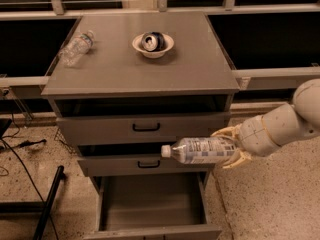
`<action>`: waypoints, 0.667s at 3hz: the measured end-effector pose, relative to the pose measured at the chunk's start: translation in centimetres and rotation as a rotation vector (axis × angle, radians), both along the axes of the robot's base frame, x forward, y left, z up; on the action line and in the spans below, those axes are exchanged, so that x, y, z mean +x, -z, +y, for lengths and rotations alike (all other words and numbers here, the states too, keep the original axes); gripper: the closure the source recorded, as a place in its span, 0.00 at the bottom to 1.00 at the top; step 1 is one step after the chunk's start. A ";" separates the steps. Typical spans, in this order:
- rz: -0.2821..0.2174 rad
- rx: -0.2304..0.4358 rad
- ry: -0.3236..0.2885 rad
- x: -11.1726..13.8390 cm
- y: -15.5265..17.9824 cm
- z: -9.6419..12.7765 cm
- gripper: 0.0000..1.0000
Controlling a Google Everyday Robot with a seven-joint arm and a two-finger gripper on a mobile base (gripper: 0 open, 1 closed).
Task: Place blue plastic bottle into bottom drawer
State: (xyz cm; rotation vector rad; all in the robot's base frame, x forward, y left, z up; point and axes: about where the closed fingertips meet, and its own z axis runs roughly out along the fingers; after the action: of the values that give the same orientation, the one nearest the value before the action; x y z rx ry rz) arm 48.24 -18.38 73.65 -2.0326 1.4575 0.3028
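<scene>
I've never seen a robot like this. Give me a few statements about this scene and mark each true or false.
1. The tool grips the blue plastic bottle sideways, cap pointing left. True.
2. That bottle lies inside the bottom drawer. False: it hangs in the air above the pulled-out drawer, in front of the middle drawer.
3. The bowl on the cabinet top holds a can. True.
4. The second bottle stands upright. False: it lies on its side near the top's left edge.
</scene>
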 end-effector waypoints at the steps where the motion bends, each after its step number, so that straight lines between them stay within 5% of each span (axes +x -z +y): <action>1: -0.002 -0.032 -0.039 0.0 2.4 0.9 1.00; 2: -0.002 -0.075 -0.072 0.9 7.4 2.8 1.00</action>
State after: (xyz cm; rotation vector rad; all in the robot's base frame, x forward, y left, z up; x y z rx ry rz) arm 49.15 -15.53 66.24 -2.1483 1.4154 0.2792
